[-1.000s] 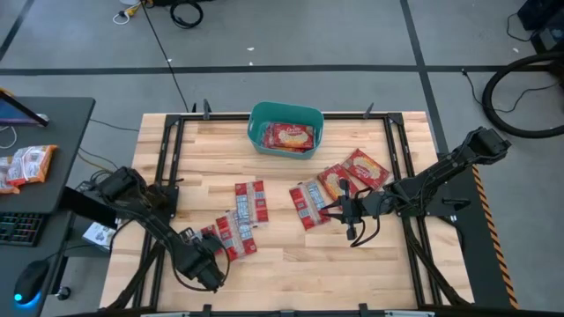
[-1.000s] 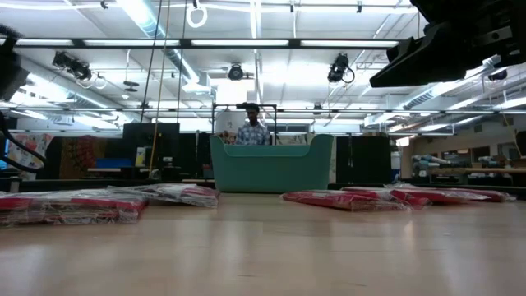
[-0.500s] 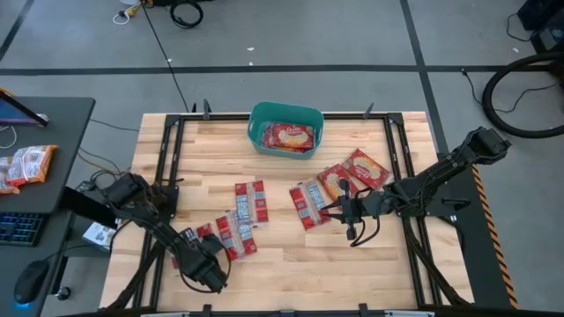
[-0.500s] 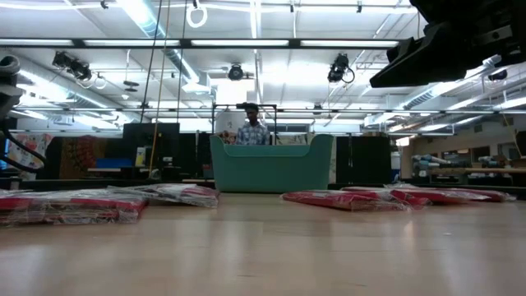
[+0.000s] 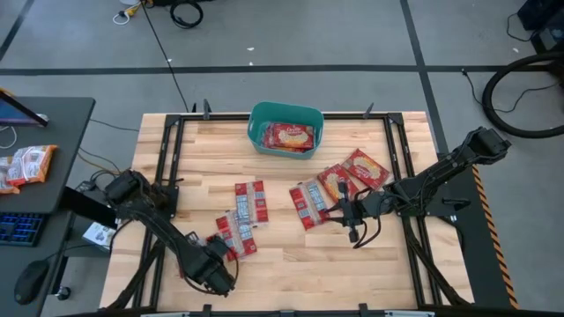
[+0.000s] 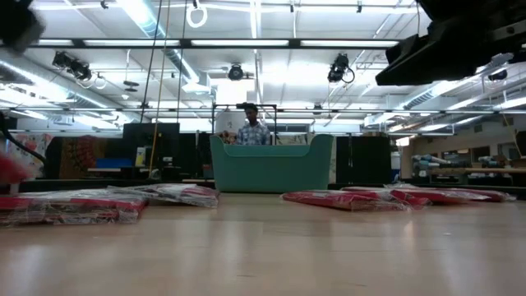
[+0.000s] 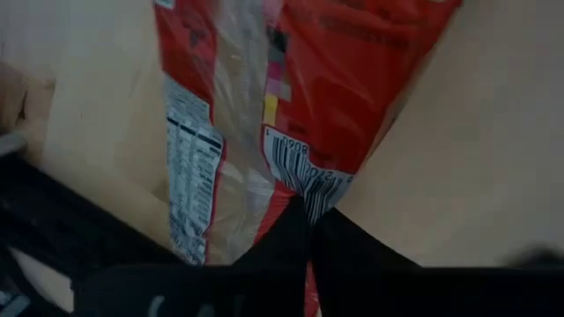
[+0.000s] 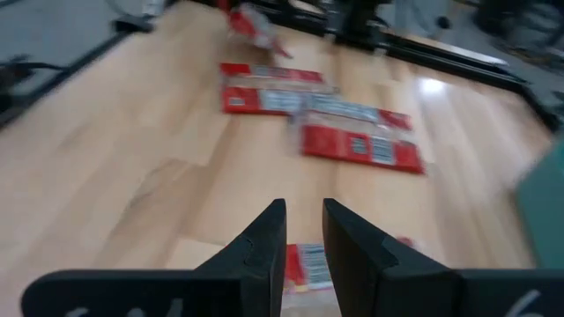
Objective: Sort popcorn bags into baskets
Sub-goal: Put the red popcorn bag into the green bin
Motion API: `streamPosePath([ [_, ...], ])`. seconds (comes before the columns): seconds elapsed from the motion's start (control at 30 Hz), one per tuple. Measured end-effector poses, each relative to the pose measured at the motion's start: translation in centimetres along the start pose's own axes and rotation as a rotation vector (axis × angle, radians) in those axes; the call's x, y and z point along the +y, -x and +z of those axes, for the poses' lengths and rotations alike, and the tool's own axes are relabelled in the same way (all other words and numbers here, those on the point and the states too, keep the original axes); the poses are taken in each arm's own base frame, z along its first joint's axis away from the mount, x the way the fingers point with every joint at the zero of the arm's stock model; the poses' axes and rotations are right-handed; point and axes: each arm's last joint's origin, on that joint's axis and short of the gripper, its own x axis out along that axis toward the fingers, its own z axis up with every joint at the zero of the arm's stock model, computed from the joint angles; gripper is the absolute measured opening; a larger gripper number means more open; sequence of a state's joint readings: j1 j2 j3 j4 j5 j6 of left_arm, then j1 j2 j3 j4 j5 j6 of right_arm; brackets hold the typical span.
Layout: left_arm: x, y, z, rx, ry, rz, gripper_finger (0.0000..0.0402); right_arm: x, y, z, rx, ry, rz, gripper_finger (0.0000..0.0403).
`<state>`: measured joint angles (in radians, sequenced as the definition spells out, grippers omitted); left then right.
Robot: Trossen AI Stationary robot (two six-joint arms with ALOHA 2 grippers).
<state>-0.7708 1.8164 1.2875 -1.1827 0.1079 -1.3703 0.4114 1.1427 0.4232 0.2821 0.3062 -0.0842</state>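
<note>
left arm: over the last second the left gripper (image 5: 214, 264) rose a little over the near-left part of the table (image 5: 291, 264), and it's got a popcorn bag (image 7: 264, 97) pinched by its bottom edge, fingers clamped right under the barcode

what that means: looks like a fresh pickup, so I'd guess the carry to the basket (image 5: 256, 123) comes next

the bag: narrow red packet, white nutrition panel, clear strip down the middle, hanging a bit crumpled

right arm: right gripper (image 8: 302, 236) hasn't budged, fingers slightly apart and holding nothing, low over the packets right of centre

basket: teal tub at the far edge, several red packets already inside

rest: other packets (image 5: 249, 201) flat mid-table; low view too blurry on the left to add much
</note>
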Motion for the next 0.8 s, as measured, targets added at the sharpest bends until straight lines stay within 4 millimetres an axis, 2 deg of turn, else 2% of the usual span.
streamPosePath([
  [0.1,0.1,2.8,0.4,-0.024,0.010,-0.082,0.0009,0.2,0.0,0.0,-0.005,0.028,0.053,0.0082],
  [0.27,0.5,6.0,1.4,-0.156,0.010,-0.184,0.0008,0.3,0.0,0.0,-0.012,0.059,0.093,0.0083],
  [0.47,0.4,7.0,4.8,-0.293,-0.068,-0.273,0.0008,0.4,-0.5,0.2,-0.046,0.089,0.094,0.0116],
  [0.57,0.3,7.4,7.0,-0.419,-0.117,-0.312,0.0007,0.7,-1.3,0.1,-0.074,0.086,0.080,0.0142],
  [0.67,0.9,7.8,9.2,-0.499,-0.168,-0.301,0.0007,0.4,-2.1,-0.1,-0.073,0.071,0.008,0.0164],
  [0.8,2.8,8.0,12.5,-0.469,-0.229,-0.304,0.0007,-0.5,-2.5,-0.6,-0.027,0.069,-0.064,0.0180],
])
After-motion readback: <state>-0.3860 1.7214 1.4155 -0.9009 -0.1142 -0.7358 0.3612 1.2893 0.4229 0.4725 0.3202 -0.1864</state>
